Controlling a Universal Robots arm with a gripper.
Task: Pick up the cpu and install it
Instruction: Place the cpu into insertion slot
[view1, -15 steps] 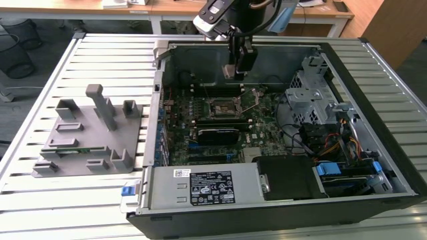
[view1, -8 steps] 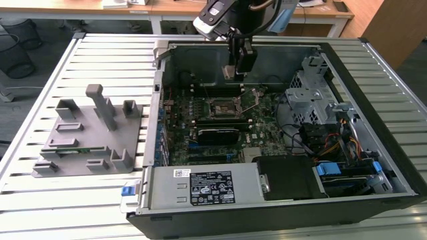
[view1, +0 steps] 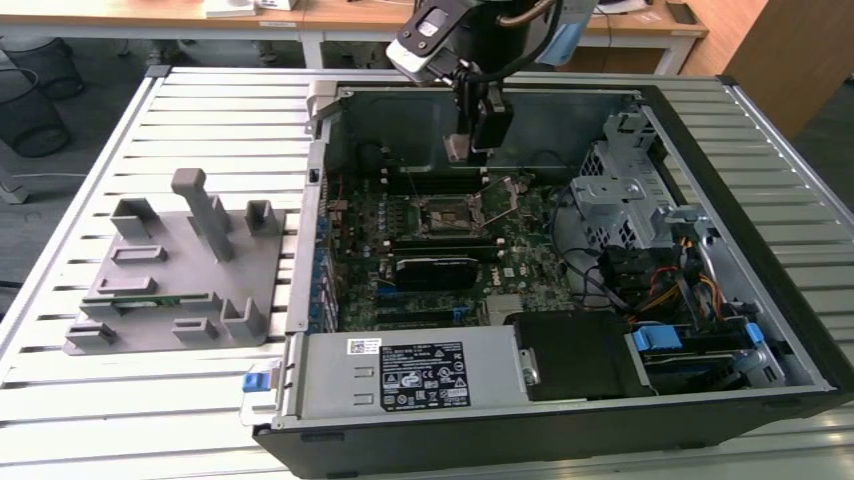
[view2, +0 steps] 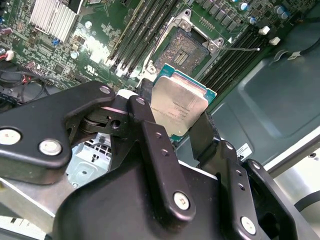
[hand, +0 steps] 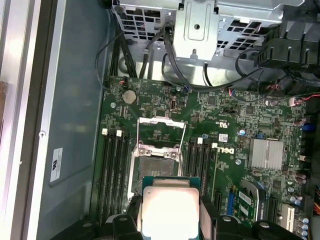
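Exterior view: the gripper (view1: 477, 148) hangs inside the open computer case (view1: 561, 110), at twelve o'clock from the motherboard socket (view1: 447, 213) (a grey fixture tray (view1: 174, 275) lies at nine o'clock, outside the case).

Second wrist view: its fingers (view2: 150, 134) clench the cpu (view2: 179, 106), silvery top showing.

First wrist view: the cpu is over the board, just beside the open socket.

So the cpu (view2: 180, 105) sits in the gripper (view2: 172, 119), above the motherboard (view1: 523, 262) and near the socket (view1: 447, 215); fixture (view1: 160, 290) lies beside the case (view1: 400, 125), on the exterior view's left.
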